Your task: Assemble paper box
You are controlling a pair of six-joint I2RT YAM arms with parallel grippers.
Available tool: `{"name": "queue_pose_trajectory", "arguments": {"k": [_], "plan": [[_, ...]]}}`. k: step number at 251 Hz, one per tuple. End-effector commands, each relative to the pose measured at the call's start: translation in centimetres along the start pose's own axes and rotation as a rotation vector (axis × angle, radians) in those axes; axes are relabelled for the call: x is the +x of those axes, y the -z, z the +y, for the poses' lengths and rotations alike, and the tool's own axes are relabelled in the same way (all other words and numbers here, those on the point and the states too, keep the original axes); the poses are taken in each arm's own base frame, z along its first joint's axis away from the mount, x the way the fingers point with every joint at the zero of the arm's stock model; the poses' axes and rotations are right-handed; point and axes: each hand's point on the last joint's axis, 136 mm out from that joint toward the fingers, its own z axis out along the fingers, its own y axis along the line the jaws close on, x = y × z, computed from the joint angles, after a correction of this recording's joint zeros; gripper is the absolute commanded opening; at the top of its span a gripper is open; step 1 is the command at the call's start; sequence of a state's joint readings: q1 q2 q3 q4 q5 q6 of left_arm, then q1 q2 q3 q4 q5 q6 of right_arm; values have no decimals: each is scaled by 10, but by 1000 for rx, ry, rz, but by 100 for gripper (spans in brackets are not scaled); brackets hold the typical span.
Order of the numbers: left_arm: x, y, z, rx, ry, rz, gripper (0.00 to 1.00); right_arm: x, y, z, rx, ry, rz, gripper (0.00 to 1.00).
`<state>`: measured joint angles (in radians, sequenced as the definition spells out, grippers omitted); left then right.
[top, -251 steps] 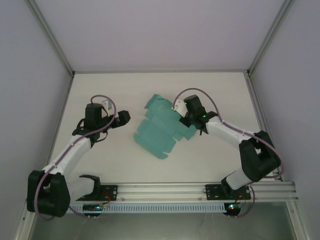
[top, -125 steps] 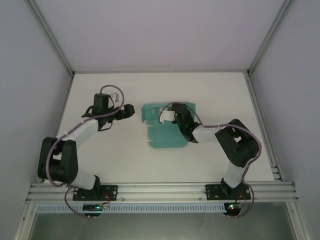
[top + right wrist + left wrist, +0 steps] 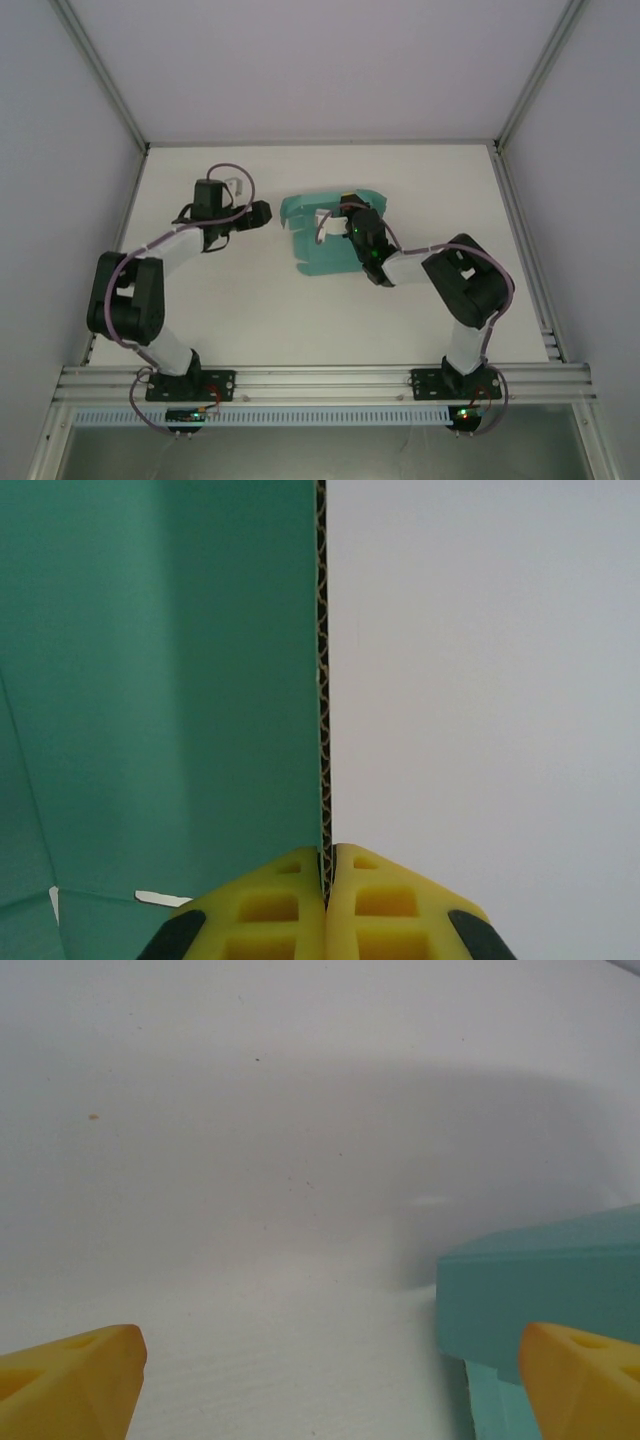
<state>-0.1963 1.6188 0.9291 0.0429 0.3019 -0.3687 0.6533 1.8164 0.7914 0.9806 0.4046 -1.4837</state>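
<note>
On the surface (image 3: 250, 320), the paper box (image 3: 315, 255) sits farther back and more folded than a second ago. Its right part is hidden under the right gripper (image 3: 327, 875), which pinches an upright card edge. The left gripper (image 3: 332, 1345), wide and empty, has neared its corner.

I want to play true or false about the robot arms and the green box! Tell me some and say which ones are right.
1. The right end effector pinches an edge of the paper box. True.
2. The left end effector grips the paper box too. False: it is wide open with nothing in it, and the box sits off to one side of it.
3. The paper box is red. False: it is teal-green.
4. The table under the arms is white. True.
</note>
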Motion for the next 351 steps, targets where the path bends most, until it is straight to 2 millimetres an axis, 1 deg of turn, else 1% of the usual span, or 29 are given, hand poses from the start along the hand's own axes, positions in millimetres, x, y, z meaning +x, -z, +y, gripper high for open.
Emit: {"name": "queue_pose_trajectory", "arguments": {"k": [1,13,34,59,84,107,132,171,204,244,259,276,293,314,327,346,351], "plan": [[-14,-11,-2,16,-66,-23,89,3,-2,9,12,7,10,0],[-10,-17,-10,49,-102,-8,86,4,-3,11,15,5,15,0],[-2,-29,-31,124,-184,0,81,5,-4,12,18,2,27,0],[5,-38,-53,196,-249,-7,71,6,-4,17,8,1,34,0],[16,-46,-66,230,-311,1,59,6,-4,18,-10,-13,37,0],[25,-50,-77,263,-363,10,51,6,-2,21,-28,-21,36,0],[30,-53,-91,293,-410,-4,49,5,-2,24,-38,-17,39,0],[32,-57,-100,292,-449,-42,47,6,-2,28,-55,-14,51,0],[30,-66,-101,262,-467,-80,43,4,-1,28,-53,-18,51,0],[25,-75,-106,211,-492,-147,42,-1,-1,39,-101,-12,48,0],[22,-78,-108,195,-489,-174,39,-2,-2,40,-105,-18,48,0],[20,-81,-111,195,-469,-181,39,-2,-3,43,-117,-18,49,0],[19,-83,-118,206,-464,-189,45,-3,-3,50,-151,-16,47,0],[16,-86,-118,161,-457,-197,45,-3,-4,55,-181,-14,48,0],[14,-90,-116,129,-452,-204,41,-3,-4,58,-201,-19,49,0],[12,-93,-120,124,-454,-208,35,0,-5,65,-242,-27,55,0],[12,-94,-120,115,-454,-208,32,0,-5,66,-247,-30,58,0]]}}
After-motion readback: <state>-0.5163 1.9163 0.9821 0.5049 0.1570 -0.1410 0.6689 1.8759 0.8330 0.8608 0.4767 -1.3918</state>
